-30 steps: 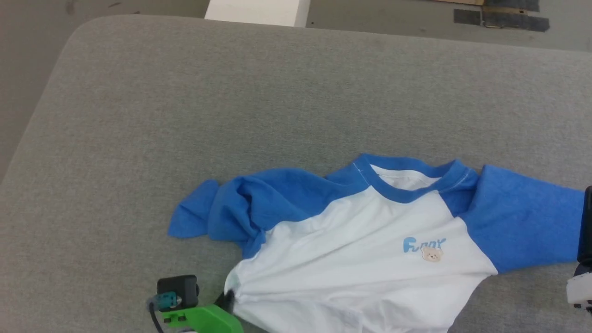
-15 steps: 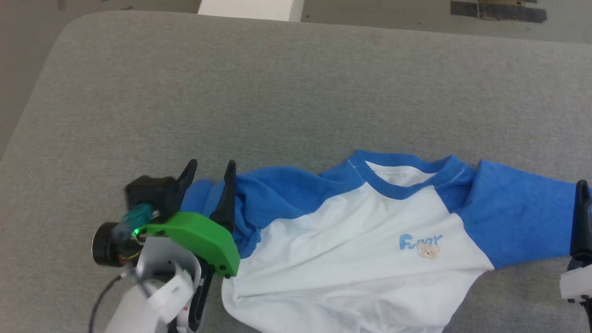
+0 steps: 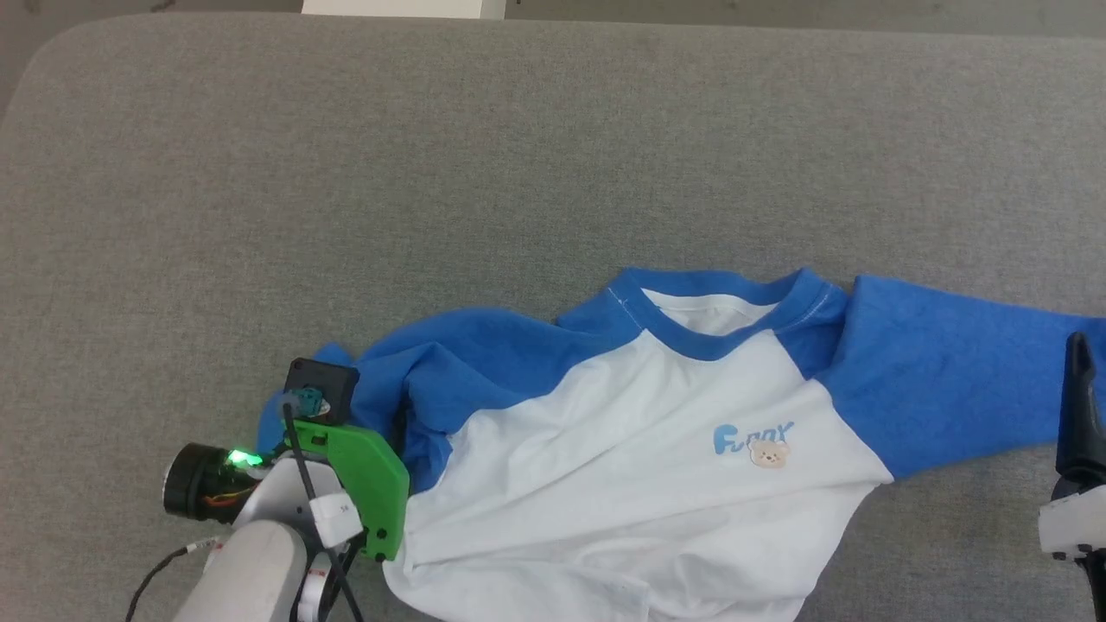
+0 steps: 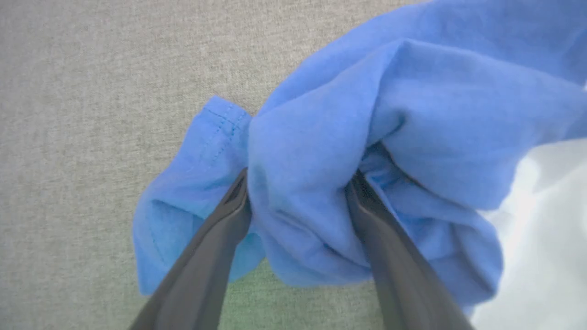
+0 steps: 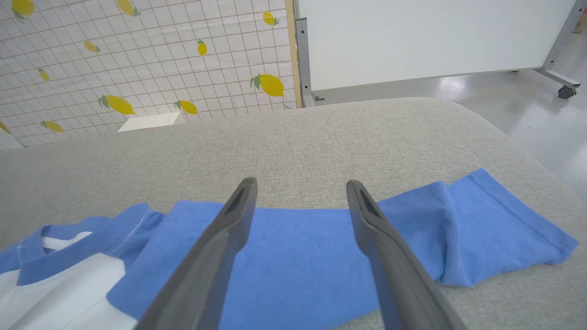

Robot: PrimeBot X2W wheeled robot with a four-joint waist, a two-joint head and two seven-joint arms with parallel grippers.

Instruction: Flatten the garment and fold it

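Observation:
The garment (image 3: 639,466) lies face up on the grey padded surface (image 3: 518,155), its white body wrinkled and its blue neck trim toward the far side. Its left sleeve (image 4: 321,137) is bunched in a heap. My left gripper (image 4: 298,176) is open and pushed down over that heap, one fold of blue cloth between the spread fingers. In the head view its green housing (image 3: 363,475) covers the fingers. The right sleeve (image 5: 298,238) lies stretched out flat. My right gripper (image 5: 301,183) hovers open well above it, with one dark finger (image 3: 1076,397) at the right edge.
The padded surface ends in a rounded corner (image 3: 34,52) at the far left and another at the far right (image 5: 481,119), with bare floor beyond. A white box (image 3: 402,7) stands past the far edge. A lemon-print wall (image 5: 137,59) and a wheeled white panel (image 5: 412,36) stand behind.
My left gripper let go of the white hem, opened, moved up to the bunched left sleeve and came down over it. The camera shifted a little. The right gripper stayed put.

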